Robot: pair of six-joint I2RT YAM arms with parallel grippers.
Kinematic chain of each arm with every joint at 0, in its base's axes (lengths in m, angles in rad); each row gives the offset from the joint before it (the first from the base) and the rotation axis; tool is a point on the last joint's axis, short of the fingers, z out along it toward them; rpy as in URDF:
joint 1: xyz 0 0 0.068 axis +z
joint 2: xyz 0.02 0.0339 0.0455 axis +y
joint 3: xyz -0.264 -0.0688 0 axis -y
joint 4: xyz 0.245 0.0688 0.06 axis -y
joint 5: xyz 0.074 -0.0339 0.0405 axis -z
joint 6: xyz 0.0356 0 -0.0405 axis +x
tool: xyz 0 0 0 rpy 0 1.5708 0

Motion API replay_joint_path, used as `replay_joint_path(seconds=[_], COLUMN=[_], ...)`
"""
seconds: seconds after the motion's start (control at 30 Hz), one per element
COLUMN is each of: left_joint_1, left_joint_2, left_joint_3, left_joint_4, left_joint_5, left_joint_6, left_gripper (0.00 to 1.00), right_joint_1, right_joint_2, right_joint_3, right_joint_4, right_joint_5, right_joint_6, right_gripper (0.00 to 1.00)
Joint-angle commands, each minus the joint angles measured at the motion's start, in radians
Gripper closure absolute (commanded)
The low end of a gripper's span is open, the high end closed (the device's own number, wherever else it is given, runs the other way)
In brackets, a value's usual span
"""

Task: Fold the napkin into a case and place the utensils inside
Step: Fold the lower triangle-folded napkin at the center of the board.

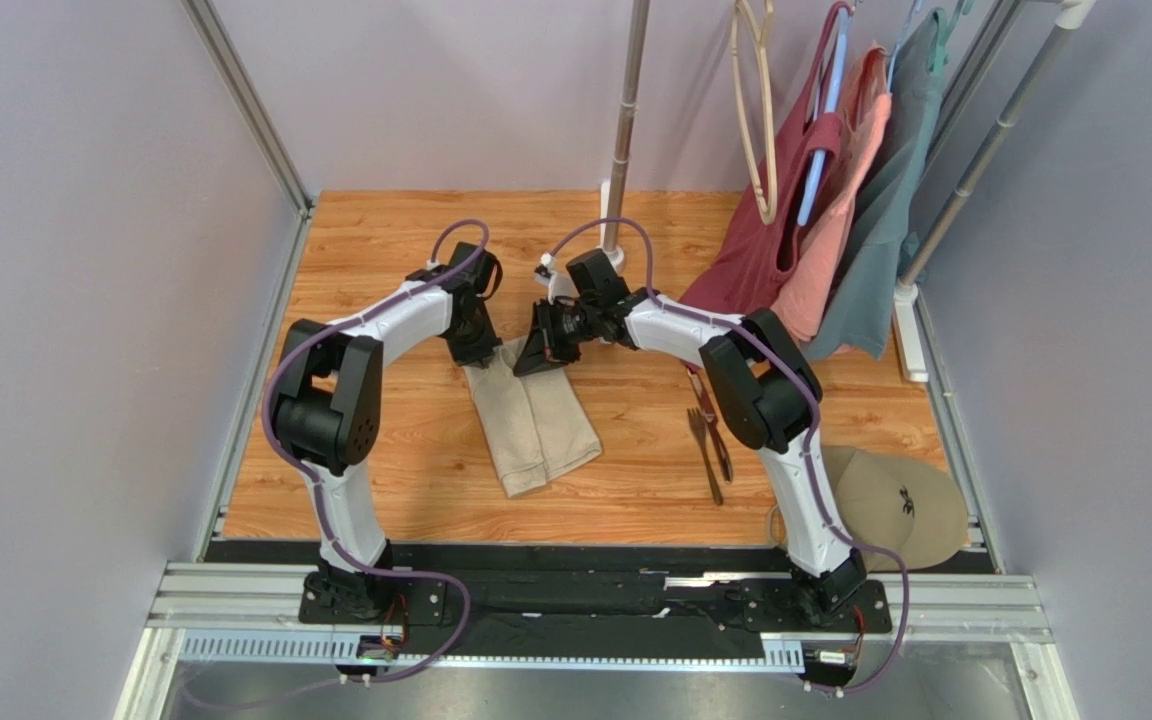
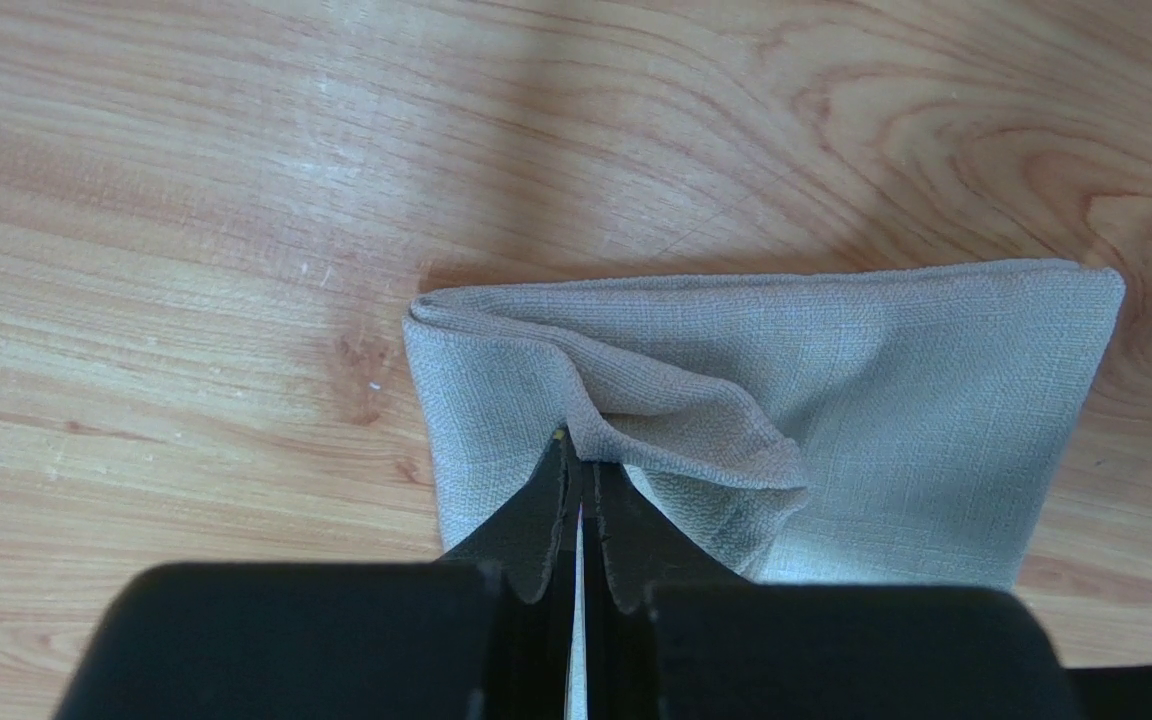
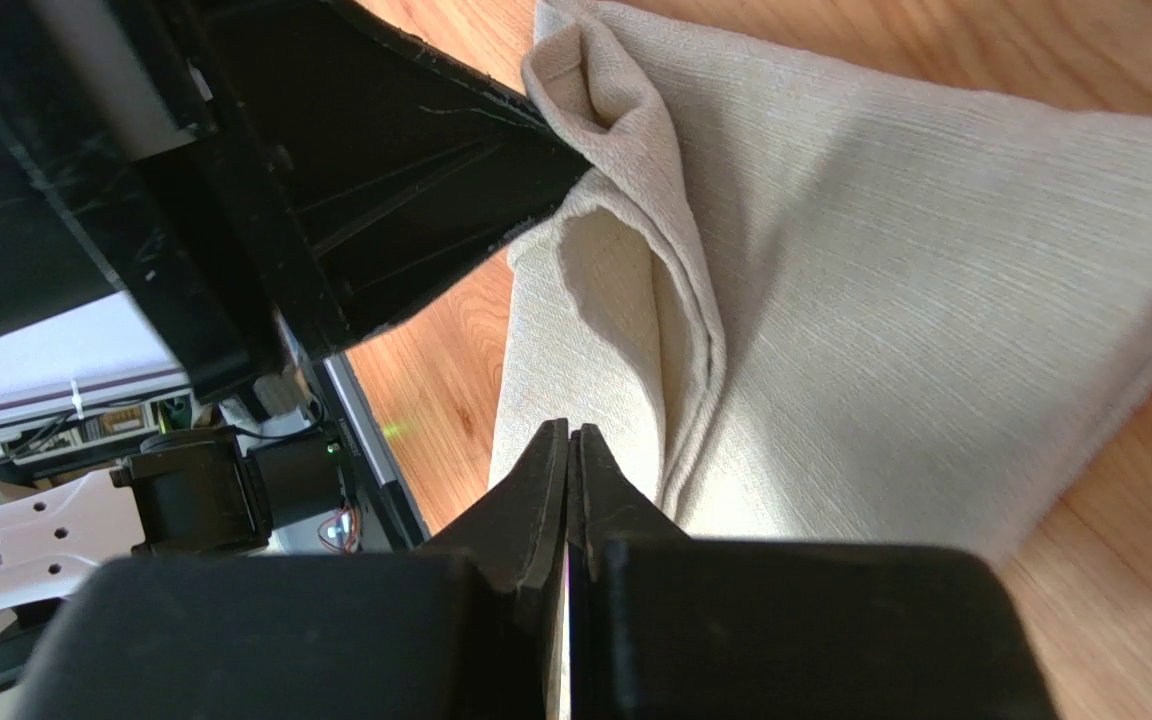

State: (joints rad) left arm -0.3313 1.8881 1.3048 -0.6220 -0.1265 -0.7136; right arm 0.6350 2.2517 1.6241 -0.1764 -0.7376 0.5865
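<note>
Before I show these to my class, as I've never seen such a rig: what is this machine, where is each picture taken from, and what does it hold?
These are two robot arms bolted at the near edge of a wooden table. The wide picture looks down from above and behind them; the other two come from a camera on each wrist. On the table lies a folded beige napkin, with dark utensils to its right and a tan cap by the right arm's base. Garments hang at the back. The left gripper is shut, pinching a fold of the napkin. The right gripper is shut at the napkin's edge; whether it grips cloth is unclear.
</note>
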Motion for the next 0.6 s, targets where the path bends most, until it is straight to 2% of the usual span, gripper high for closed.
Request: replay_joint_path(seconds=[0.0,0.57], left_joint_1=[0.000,0.000], left_joint_2=[-0.040,-0.018], left_joint_3=[0.011,0.037], left_joint_4=[0.033,0.016], left_joint_5=[0.027,0.065], left_joint_6=[-0.020,-0.018], left_gripper=[1.00,1.00], right_joint_1=[0.012,0.023], right_joint_2=[0.016,0.109], right_joint_3=[0.053,0.175], right_joint_4=[-0.006,0.021], right_joint_5=[-0.020,0.000], right_joint_6=[0.009,0.044], right_gripper=[1.00,1.00])
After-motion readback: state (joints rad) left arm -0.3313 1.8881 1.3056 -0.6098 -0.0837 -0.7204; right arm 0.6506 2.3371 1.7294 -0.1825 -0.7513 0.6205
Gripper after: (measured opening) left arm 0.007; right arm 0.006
